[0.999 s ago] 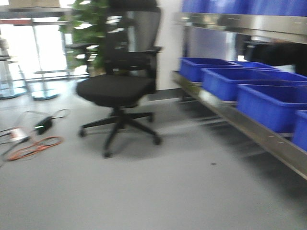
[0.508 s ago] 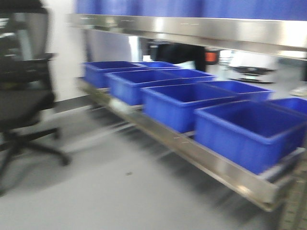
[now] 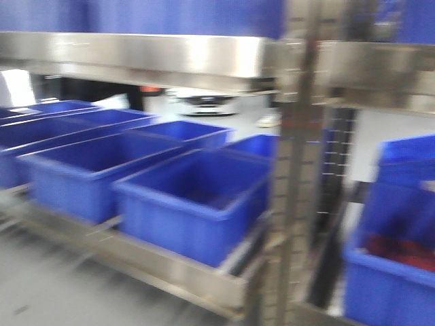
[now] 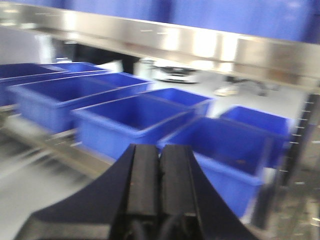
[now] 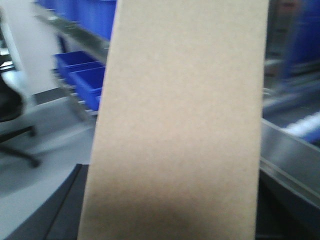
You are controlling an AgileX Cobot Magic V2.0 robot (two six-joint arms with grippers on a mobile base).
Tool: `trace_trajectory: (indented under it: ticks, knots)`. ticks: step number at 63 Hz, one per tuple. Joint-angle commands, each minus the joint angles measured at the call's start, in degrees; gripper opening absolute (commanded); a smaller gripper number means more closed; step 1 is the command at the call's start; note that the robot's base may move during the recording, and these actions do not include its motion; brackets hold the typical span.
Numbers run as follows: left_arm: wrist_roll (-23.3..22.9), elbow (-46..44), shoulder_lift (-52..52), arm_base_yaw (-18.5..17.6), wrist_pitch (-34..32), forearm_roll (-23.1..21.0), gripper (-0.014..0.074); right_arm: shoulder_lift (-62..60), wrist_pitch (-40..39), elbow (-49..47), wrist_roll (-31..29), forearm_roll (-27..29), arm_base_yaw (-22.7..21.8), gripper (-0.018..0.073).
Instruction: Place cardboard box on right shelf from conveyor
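The cardboard box (image 5: pixel 180 110), plain tan and smooth, fills most of the right wrist view and stands on end. My right gripper (image 5: pixel 170 210) is shut on it, with a dark finger (image 5: pixel 62 212) showing at its lower left edge and another at the lower right. My left gripper (image 4: pixel 160 150) is shut with nothing between its black pads, hanging in front of the shelf. The right shelf's shiny steel lip (image 3: pixel 156 54) runs across the top of the front view, with a perforated upright (image 3: pixel 293 204). The conveyor is out of view.
Several open blue bins (image 3: pixel 197 204) sit in a row on the lower steel ledge (image 3: pixel 163 268); another blue bin (image 3: pixel 391 272) lies right of the upright. Grey floor (image 3: pixel 41 292) lies at the lower left. A black office chair base (image 5: pixel 15 135) shows in the right wrist view.
The front view has swept to the right: the office chair and floor cables have left the frame, and the steel shelf with its blue bins now fills it, much closer.
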Motion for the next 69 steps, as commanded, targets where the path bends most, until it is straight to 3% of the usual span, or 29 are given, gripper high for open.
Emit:
trace_trajectory:
  ticks: [1,69]
  knots:
    - [-0.29,-0.19,-0.69,-0.20,-5.19,-0.37,-0.0119,0.39,-6.02,-1.68,-0.57,0.00,-0.28,0.0214]
    - [-0.29,-0.19,-0.69,-0.20,-5.19,-0.37,-0.0119,0.39,-5.96,-1.68,-0.57,0.00,-0.28,0.0214]
